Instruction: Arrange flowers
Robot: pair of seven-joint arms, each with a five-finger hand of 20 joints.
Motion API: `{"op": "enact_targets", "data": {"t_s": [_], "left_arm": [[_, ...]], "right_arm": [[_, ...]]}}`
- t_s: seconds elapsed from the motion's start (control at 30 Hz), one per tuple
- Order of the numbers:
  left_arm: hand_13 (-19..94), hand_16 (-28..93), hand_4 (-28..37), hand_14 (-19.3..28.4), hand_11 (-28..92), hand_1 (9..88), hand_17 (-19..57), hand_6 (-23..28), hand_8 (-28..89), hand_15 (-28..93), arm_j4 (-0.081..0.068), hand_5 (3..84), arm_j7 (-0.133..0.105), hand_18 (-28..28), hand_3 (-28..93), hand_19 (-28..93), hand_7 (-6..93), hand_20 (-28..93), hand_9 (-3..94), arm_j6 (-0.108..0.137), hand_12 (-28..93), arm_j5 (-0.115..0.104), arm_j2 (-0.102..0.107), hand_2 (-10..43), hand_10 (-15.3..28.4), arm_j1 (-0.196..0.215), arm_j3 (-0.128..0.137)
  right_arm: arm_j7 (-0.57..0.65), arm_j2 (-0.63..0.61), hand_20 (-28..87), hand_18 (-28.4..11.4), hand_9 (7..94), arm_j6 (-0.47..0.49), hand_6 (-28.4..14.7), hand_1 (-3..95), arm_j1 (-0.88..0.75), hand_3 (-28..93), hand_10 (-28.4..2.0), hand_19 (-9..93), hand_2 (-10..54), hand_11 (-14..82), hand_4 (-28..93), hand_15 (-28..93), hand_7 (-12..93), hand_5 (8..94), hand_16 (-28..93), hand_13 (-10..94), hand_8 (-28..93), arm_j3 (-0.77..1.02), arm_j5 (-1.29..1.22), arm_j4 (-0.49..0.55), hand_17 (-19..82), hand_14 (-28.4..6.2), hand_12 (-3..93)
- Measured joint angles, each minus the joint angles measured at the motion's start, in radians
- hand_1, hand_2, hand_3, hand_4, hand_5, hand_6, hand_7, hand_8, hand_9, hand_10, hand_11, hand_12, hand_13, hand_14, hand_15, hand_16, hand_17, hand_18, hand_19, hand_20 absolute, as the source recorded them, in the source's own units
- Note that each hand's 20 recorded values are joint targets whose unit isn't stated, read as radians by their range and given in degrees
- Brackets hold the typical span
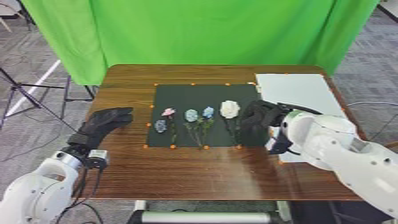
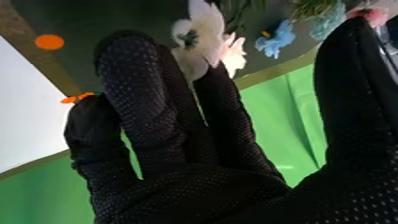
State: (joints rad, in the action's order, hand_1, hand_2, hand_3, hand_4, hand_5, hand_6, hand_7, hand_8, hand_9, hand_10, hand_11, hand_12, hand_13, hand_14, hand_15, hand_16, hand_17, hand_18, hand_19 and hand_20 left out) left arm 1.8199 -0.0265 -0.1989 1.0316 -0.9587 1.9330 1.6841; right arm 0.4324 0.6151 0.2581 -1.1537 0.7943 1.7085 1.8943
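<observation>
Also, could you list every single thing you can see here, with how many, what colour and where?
Table: one, brown, centre
Mat: one, dark, on the table
Sheet: one, white, right of the mat
Pale bloom: at least one, white, right end of the flowers
Blue blooms: two, light blue, mid-mat
Pink bloom: one, pink, mat's left part
Small bloom: one, greyish blue, mat's left edge
Markers: several, orange, round the mat and sheet
Curtain: one, green, behind the table
Left hand: one, black, left of the mat
Right hand: one, black, over the mat's right side
Arms: two, white, from the bottom
</observation>
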Motion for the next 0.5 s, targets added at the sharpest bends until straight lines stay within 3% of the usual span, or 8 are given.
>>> {"op": "enact_targets", "data": {"t_s": [0.1, 0.17, 0.23, 0.3, 0.43, 0.5], "left_arm": [[32, 2, -16.5, 18.5, 21, 27.2, -1.3, 5.3, -6, 18, 0.0, 43.9, 0.0, 15.0, 63, 9, 14.2, 14, 42.7, 0.0, 14, 0.0, 0.0, -4.1, 14.1, 0.0, 0.0], [32, 2, -16.5, 18.5, 21, 27.2, -1.3, 5.3, -6, 18, 0.0, 43.9, -0.001, 15.0, 63, 9, 14.2, 14, 42.7, 0.0, 14, 0.0, 0.0, -4.1, 14.1, 0.0, 0.0], [32, 2, -16.6, 18.4, 21, 27.3, -1.3, 5.3, -6, 18, 0.0, 43.9, -0.001, 15.0, 63, 9, 14.2, 14, 42.7, 0.0, 14, 0.0, 0.001, -4.0, 14.1, -0.001, 0.0], [32, 2, -16.5, 18.4, 21, 27.3, -1.3, 5.3, -6, 18, 0.0, 43.9, -0.002, 15.0, 63, 9, 14.2, 14, 42.7, 0.0, 14, 0.0, 0.001, -4.0, 14.0, -0.001, -0.001], [32, 2, -16.5, 18.4, 21, 27.3, -1.3, 5.3, -6, 18, -0.001, 43.9, -0.002, 15.0, 63, 9, 14.2, 14, 42.7, 0.0, 14, 0.0, 0.001, -4.0, 14.0, -0.002, -0.001], [32, 2, -16.5, 18.5, 21, 27.3, -1.3, 5.3, -6, 18, -0.001, 43.9, -0.002, 15.0, 63, 9, 14.3, 14, 42.7, 0.0, 14, 0.0, 0.001, -4.0, 14.1, -0.002, -0.001]], "right_arm": [[-0.001, -0.001, 64, -27.6, 65.2, -0.044, -6.4, 24.0, 0.002, 60, -15.6, 77, -6.1, 8.7, -12, 52, 3, 52.3, 32, 74, -7, -0.021, 0.001, -0.002, 31, -14.1, 13.9], [-0.001, -0.002, 63, -27.1, 60.9, -0.066, -6.6, 23.7, 0.003, 60, -16.7, 76, -5.8, 7.8, -12, 50, 4, 58.2, 32, 71, -7, -0.029, 0.001, -0.002, 30, -15.4, 13.0], [-0.001, -0.002, 63, -26.8, 63.9, -0.069, -8.3, 23.3, 0.003, 60, -16.6, 76, -5.3, 8.4, -12, 50, 3, 52.2, 32, 72, -7, -0.031, 0.0, -0.002, 31, -15.6, 12.6], [-0.001, -0.003, 63, -27.1, 59.2, -0.069, -7.7, 23.0, 0.004, 60, -17.7, 75, -4.6, 7.5, -12, 48, 4, 57.5, 32, 71, -7, -0.031, -0.003, -0.002, 30, -16.2, 12.6], [0.003, -0.005, 62, -27.2, 57.7, -0.082, -5.1, 22.8, 0.007, 60, -19.9, 74, -3.5, 7.2, -12, 46, 3, 49.0, 31, 71, -6, -0.032, -0.015, -0.002, 30, -15.8, 12.5], [0.007, -0.005, 61, -27.2, 64.3, -0.082, -4.7, 22.7, 0.007, 59, -19.5, 75, -2.8, 8.6, -12, 45, 1, 41.6, 31, 74, -6, -0.032, -0.015, -0.002, 32, -14.9, 12.6]]}}
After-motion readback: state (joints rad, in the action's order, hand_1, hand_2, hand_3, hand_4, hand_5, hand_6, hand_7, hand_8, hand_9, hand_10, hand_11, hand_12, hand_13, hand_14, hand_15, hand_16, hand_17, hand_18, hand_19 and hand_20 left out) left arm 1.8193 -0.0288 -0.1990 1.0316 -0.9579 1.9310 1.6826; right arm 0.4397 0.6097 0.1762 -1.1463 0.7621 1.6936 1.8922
